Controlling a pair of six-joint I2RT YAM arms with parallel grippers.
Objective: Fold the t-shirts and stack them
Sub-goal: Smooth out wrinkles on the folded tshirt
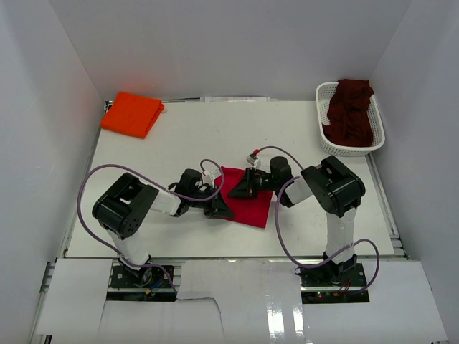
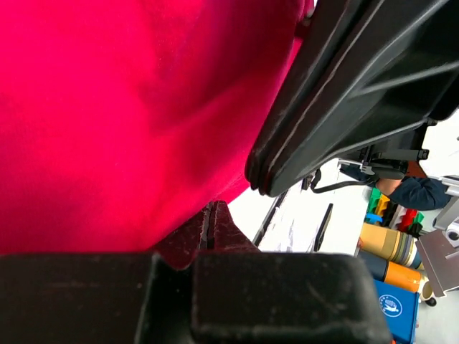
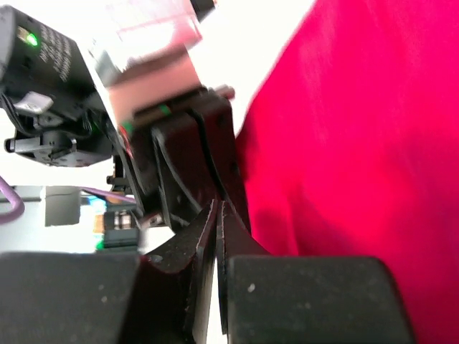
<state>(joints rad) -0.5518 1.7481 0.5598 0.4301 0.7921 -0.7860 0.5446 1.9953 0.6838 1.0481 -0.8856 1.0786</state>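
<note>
The left pincer and right pincer are both pressed together at the left edge of the red shirt, mid-frame, likely to fold it; whether they catch cloth is unclear; the orange shirt lies folded upper left; the maroon shirt sits in the basket, upper right.

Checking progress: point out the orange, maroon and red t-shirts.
orange t-shirt (image 1: 131, 115), top view, middle of folded cloth.
maroon t-shirt (image 1: 350, 113), top view, middle of crumpled heap.
red t-shirt (image 1: 252, 210), top view, bare near corner.
</note>
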